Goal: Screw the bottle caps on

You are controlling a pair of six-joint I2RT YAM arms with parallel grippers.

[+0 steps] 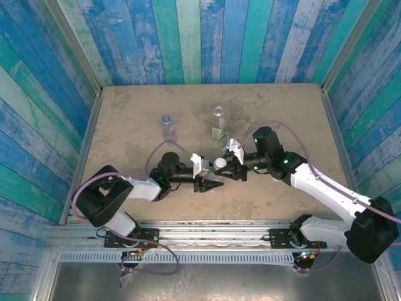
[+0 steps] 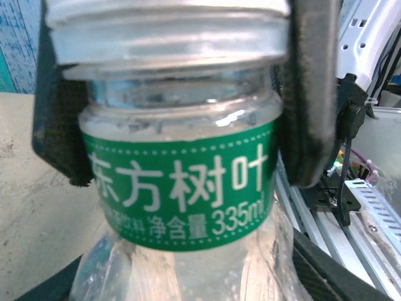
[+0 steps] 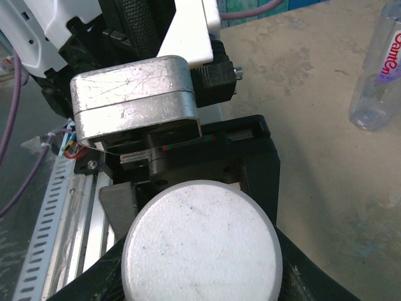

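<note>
1. Left gripper [image 1: 213, 178] is clamped on the green-label bottle [image 2: 178, 182], which stands upright mid-table. In the left wrist view its dark fingers [image 2: 308, 94] reach down either side of the neck and the upper part of the label.
2. Right gripper [image 1: 225, 165] is pinched narrow on a white cap [image 3: 200, 244]. In the right wrist view its fingers hug the cap's rim on the left and right.
3. The cap sits at the top of the held bottle, between the two grippers in the top view. Can't tell how far it's threaded on, because the cap covers the neck's top.
4. The grippers meet tip to tip near the centre of the sandy table [image 1: 125, 188].
5. Two more clear bottles stand upright behind them, apart from each other. The bluish-purple-label bottle [image 1: 166, 127] is back left. The third bottle [image 1: 217, 122] is just behind the grippers.
6. The right wrist view also shows a clear bottle with pink lettering [image 3: 378, 69] standing on the table. Can't tell which of the two rear bottles it is.
</note>
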